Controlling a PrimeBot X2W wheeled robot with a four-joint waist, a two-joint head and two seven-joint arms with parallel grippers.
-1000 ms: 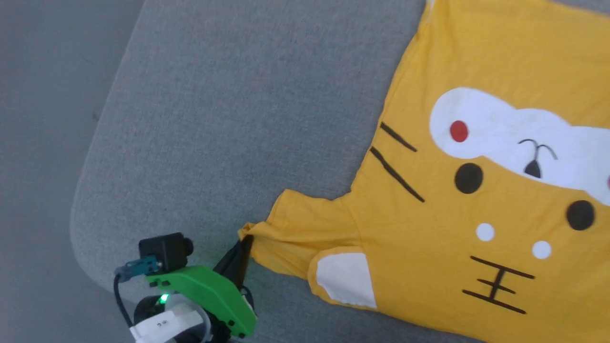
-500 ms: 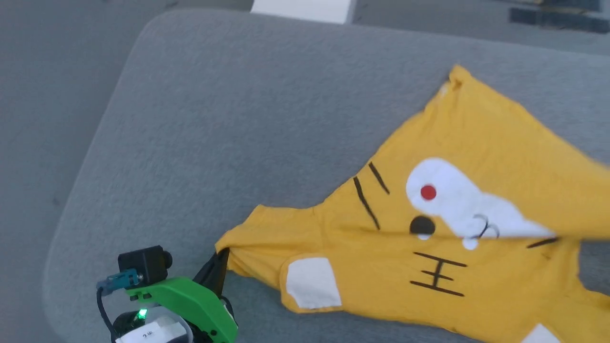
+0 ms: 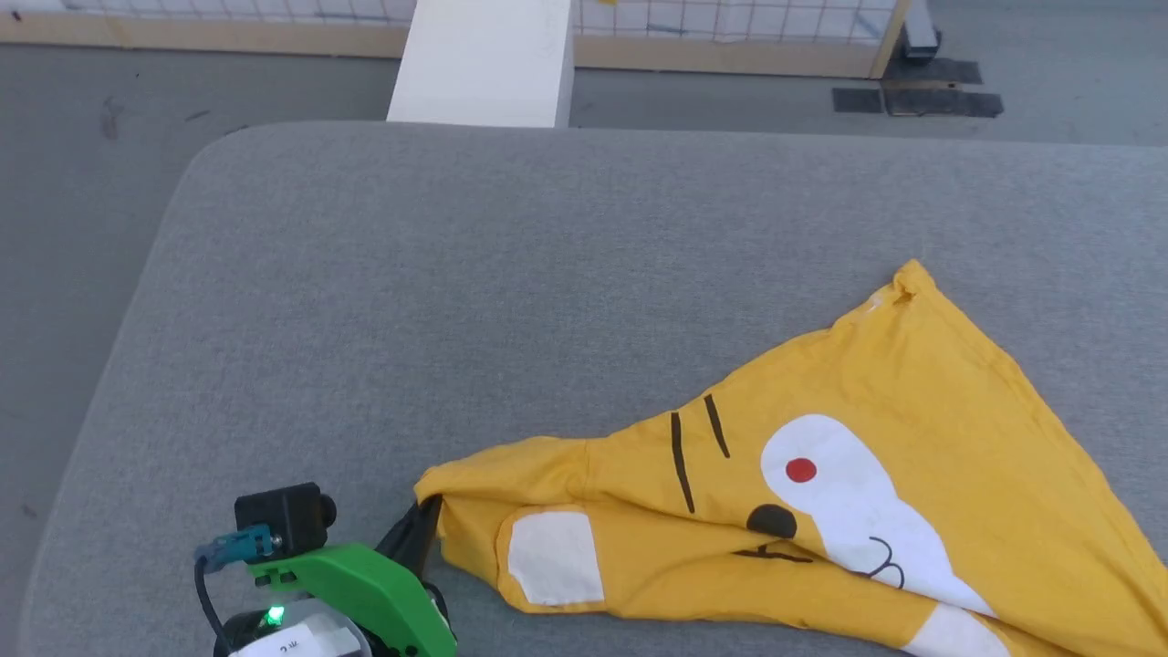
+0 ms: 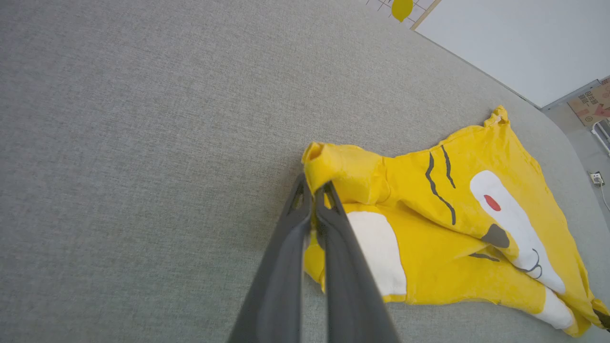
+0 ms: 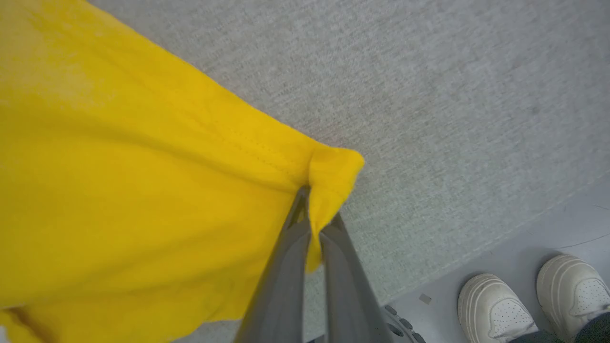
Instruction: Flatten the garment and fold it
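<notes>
The garment point(image 3: 876, 429), a mustard-yellow T-shirt with a cartoon animal face print, lies creased and partly doubled over on the grey padded table point(image 3: 456, 301), towards its right half. My left gripper point(image 3: 427, 520) is shut on the end of the left sleeve point(image 4: 333, 164), near the table's front left. In the left wrist view the left gripper point(image 4: 313, 190) pinches that yellow cloth between its dark fingers. My right gripper point(image 5: 315, 209) is shut on a corner of the garment point(image 5: 143, 190), lifted a little above the table surface.
Beyond the table's far edge stands a white block point(image 3: 484, 59) on the grey floor, with a wooden-framed mesh fence point(image 3: 730, 36) behind it. A person's white shoes point(image 5: 533, 300) stand on the floor by the table's edge in the right wrist view.
The head camera has tilted up, bringing the table's far edge into view. The garment's right side has been drawn over its front, creasing the print. The left gripper still holds the sleeve.
</notes>
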